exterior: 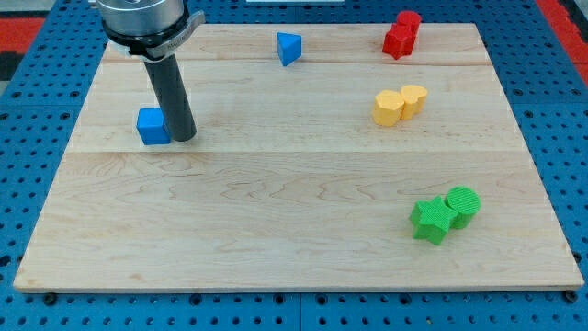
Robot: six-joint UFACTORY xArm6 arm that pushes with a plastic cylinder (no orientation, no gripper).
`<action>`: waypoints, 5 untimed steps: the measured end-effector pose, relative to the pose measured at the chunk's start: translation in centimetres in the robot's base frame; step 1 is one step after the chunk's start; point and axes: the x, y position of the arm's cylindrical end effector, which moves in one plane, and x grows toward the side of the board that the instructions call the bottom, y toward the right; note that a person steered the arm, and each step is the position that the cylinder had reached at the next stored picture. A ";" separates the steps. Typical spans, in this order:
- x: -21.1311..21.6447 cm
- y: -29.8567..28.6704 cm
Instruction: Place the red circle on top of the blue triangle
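The blue triangle [289, 48] sits near the view's top, left of centre. Two red blocks stand touching at the top right; the upper one [407, 24] and the lower one [397, 42] are hard to tell apart by shape, so I cannot tell which is the red circle. My tip [183, 136] rests on the board at the view's left, touching the right side of a blue cube [152, 126]. It is far from the red blocks and well below-left of the blue triangle.
A yellow pair [399, 103] stands at the right of centre. A green star [431, 222] and a green cylinder [462, 205] stand touching at the lower right. The wooden board [276, 230] lies on a blue pegboard.
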 end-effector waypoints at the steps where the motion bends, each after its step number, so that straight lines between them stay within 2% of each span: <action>1: -0.4 0.0; 3: -4.0 4.0; 5: -4.5 6.2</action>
